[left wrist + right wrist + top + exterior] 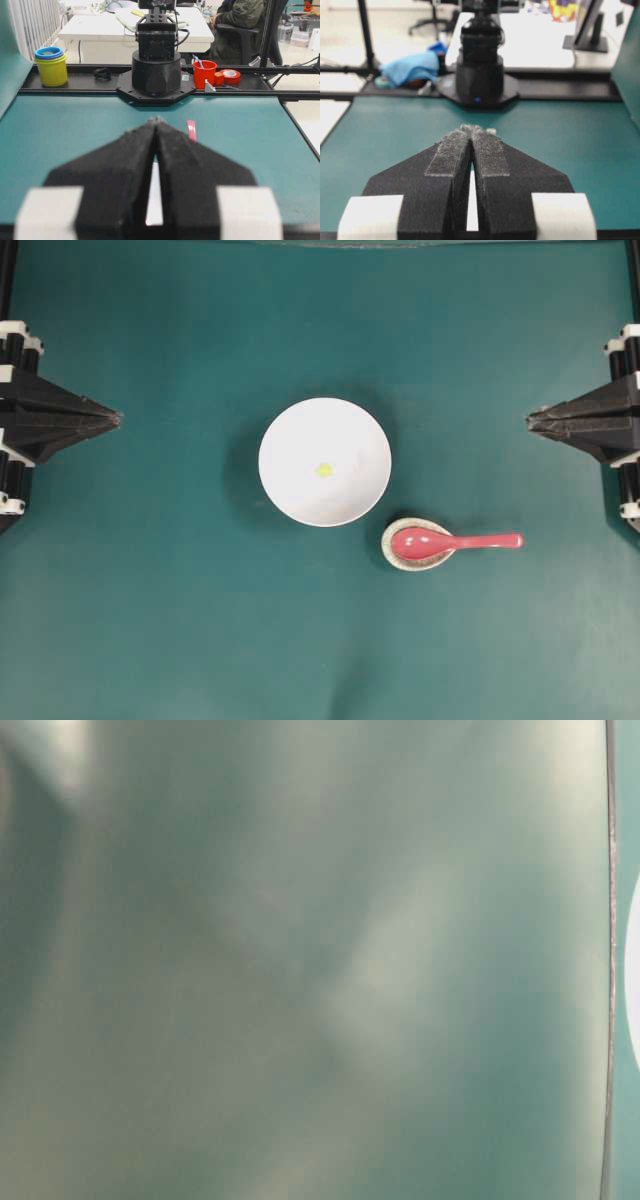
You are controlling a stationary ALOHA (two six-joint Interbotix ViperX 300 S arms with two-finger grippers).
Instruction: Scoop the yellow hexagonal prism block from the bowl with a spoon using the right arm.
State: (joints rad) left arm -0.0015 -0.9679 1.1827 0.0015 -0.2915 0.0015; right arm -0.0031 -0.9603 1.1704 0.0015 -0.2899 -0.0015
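Right gripper [530, 420] and left gripper [118, 418] are sitting closed, empty. Spoon [455, 541] is resting w/ scoop in speckled rest [398, 557], near-right of bowl [290, 430]; yellow block [324, 470] is lying at bowl ctr. Spoon looks rigid, glossy, prob. slippery: take hold mid-handle.

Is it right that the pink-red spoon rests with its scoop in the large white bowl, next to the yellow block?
No. The overhead view shows the spoon's scoop in the small speckled spoon rest, outside the bowl. Only the yellow block lies in the bowl.
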